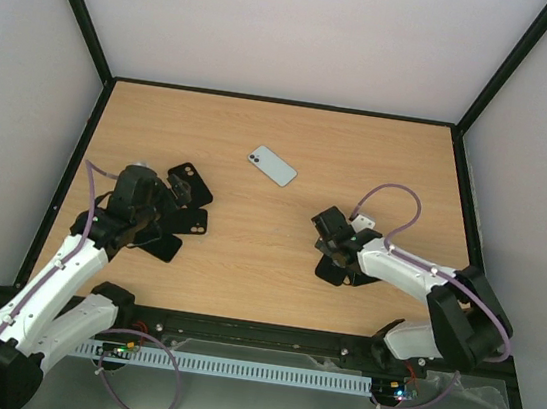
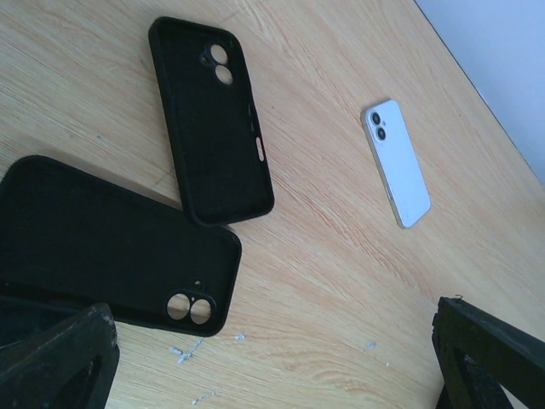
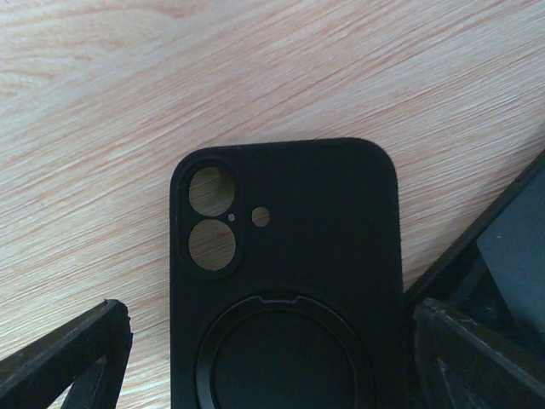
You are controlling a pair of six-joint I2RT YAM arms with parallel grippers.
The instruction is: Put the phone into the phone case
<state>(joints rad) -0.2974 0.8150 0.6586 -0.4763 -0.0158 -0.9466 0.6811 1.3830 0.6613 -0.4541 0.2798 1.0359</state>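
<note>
The light blue-white phone (image 1: pixel 273 165) lies face down at the table's middle back; it also shows in the left wrist view (image 2: pixel 397 162). Black phone cases (image 1: pixel 191 184) lie at the left. In the left wrist view two of them lie hollow side up, one far (image 2: pixel 213 119), one near (image 2: pixel 111 247). My left gripper (image 1: pixel 152 211) (image 2: pixel 272 375) is open and empty over the wood beside the near case. My right gripper (image 1: pixel 334 248) (image 3: pixel 272 366) is open, its fingers standing either side of another black case (image 3: pixel 281 273) that lies back up with a round ring.
A third black case (image 1: pixel 159 245) lies under the left arm. Another dark flat object (image 3: pixel 511 247) lies just right of the ringed case. Black frame rails (image 1: pixel 287 101) and white walls bound the wooden table (image 1: pixel 262 294). Small white specks (image 2: pixel 183 351) dot the wood.
</note>
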